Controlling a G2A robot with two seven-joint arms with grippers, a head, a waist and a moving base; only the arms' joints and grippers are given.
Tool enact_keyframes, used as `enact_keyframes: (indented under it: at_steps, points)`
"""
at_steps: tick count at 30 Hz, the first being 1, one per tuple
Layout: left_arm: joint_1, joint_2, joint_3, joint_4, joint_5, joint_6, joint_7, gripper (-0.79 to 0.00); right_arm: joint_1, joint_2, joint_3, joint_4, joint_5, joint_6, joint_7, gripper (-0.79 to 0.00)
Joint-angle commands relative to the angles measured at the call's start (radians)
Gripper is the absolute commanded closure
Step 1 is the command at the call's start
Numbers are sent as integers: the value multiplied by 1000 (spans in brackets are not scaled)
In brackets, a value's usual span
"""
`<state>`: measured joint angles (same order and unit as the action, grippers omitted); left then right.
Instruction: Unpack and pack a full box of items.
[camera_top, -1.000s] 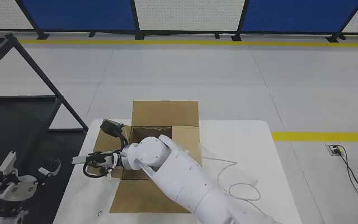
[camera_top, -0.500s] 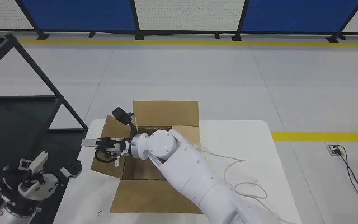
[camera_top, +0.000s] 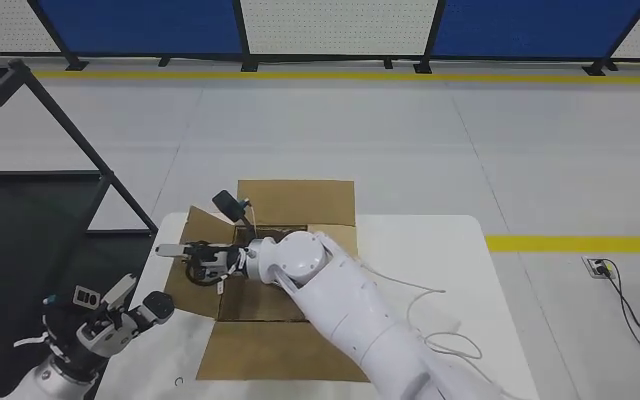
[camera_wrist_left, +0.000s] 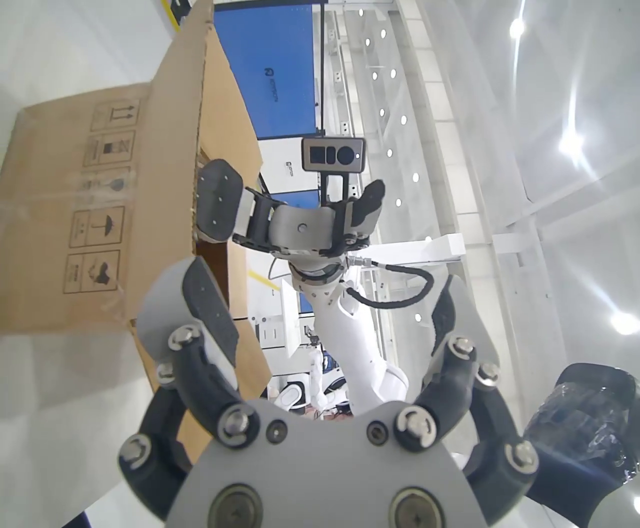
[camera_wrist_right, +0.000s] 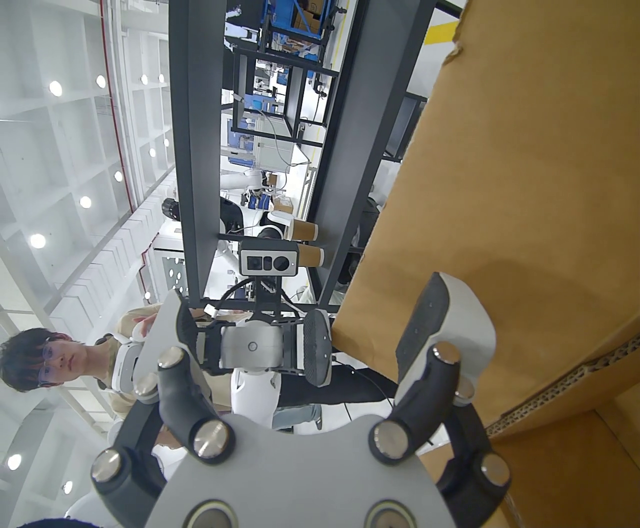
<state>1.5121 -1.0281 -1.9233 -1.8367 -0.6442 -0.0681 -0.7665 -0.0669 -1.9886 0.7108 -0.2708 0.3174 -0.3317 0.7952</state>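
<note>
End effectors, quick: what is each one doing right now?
Left end effector: open, holding nothing.
Right end effector: open, at the cardboard box flap, gripping nothing.

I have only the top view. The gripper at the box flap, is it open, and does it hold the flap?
Observer: The right gripper is open. The flap lies outside its fingers, beside one of them, not between them.
Operator: And the other gripper?
Observer: The left gripper is open too, and empty.
</note>
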Motion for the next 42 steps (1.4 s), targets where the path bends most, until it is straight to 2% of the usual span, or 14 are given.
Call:
enact_keyframes:
  at_steps: [1, 6, 13, 26, 34, 42]
  points:
    - [-1, 0, 4, 1, 4, 0, 10, -785, 1, 1, 5, 1, -4, -1, 5, -785]
    - [-8, -2, 17, 2, 20, 0, 42, -785, -4, 5, 17, -2, -16, -14, -10, -785]
    - [-63, -2, 61, 39, 58, 26, 105, -785, -22, 23, 43, -19, -37, -58, -53, -785]
    - [-77, -3, 79, 80, 62, 27, 110, -785, -63, 90, 113, -101, -105, -99, -150, -785]
    - [-81, -4, 87, 101, 68, 34, 114, -785, -131, 150, 174, -265, -184, -97, -194, -785]
    - [-88, -3, 117, 119, 131, 68, 146, -785, -302, 232, 288, -572, -286, -50, -184, -785]
